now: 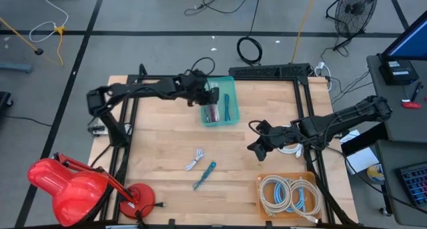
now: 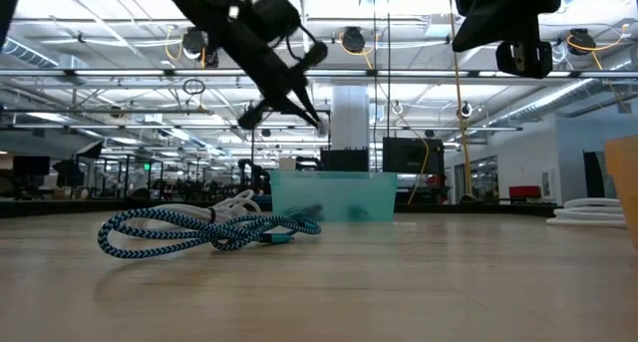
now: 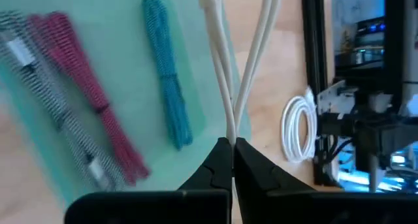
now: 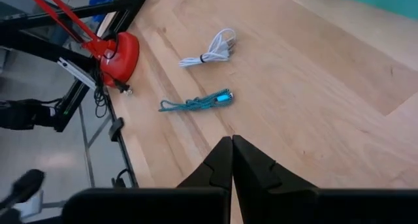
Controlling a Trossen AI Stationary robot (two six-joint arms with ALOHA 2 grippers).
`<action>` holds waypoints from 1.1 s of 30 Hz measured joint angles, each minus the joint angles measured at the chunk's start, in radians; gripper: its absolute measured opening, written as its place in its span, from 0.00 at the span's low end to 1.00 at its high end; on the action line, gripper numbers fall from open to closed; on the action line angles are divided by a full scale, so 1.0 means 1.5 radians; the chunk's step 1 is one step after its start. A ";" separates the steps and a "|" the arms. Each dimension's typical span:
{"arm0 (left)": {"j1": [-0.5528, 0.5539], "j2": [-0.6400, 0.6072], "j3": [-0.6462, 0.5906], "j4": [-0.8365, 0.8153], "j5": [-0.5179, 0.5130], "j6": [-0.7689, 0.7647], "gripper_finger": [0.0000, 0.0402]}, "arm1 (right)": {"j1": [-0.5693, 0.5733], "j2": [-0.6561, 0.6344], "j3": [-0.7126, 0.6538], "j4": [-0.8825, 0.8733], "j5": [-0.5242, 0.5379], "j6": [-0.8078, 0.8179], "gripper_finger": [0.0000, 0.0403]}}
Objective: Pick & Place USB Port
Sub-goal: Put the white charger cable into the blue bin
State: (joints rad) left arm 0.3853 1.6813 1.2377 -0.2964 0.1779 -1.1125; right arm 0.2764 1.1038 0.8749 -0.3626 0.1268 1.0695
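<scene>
While my left gripper (image 3: pixel 232 145) hangs over the bin (image 1: pixel 230 82) at the table's (image 1: pixel 167 142) far side, it is clamped on a white cable (image 3: pixel 225 87). Right gripper (image 4: pixel 232 145) waits closed, empty, right of centre. Risk as I judge it: the pinch is thin, so the cable could slip outside the bin; teal cable (image 1: pixel 205 175) and white coil (image 1: pixel 195 160) lie near.

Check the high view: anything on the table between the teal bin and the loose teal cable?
Bare wood below the bin, then the white cable, right beside the teal cable. Nothing else.
</scene>
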 joint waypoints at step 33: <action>0.054 0.152 0.009 0.038 0.004 0.014 0.00 | 0.000 0.000 0.000 0.025 0.002 0.013 0.00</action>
State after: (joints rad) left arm 0.4670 1.9099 1.2510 -0.2390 0.1842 -1.0921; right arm 0.2759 1.1038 0.8749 -0.3252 0.1291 1.0897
